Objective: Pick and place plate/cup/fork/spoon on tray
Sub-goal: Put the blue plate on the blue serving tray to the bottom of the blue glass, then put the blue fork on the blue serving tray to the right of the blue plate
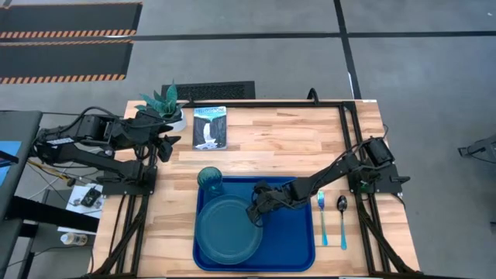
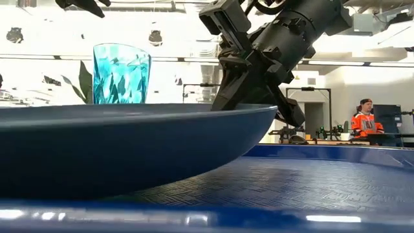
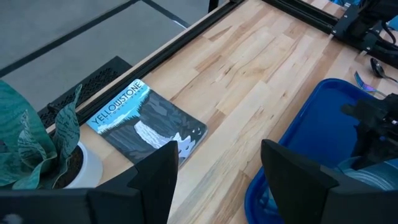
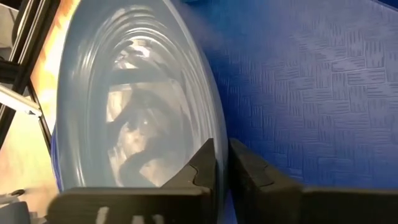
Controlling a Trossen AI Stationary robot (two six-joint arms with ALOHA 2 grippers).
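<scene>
Your right gripper is pinching the rim of the teal plate, which is lying on the blue tray beside the cup. Your left gripper is waiting, fingers apart, near the Yellowstone booklet, while the fork and spoon are lying on the table just right of the tray.

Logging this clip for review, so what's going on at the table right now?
The right gripper has its fingers closed on the rim of the plate, which sits on the tray. The cup stands at the tray's far left corner. The fork and spoon lie on the table beside the tray, not yet loaded. The left gripper waits, fingers open, near the plant and booklet.
</scene>
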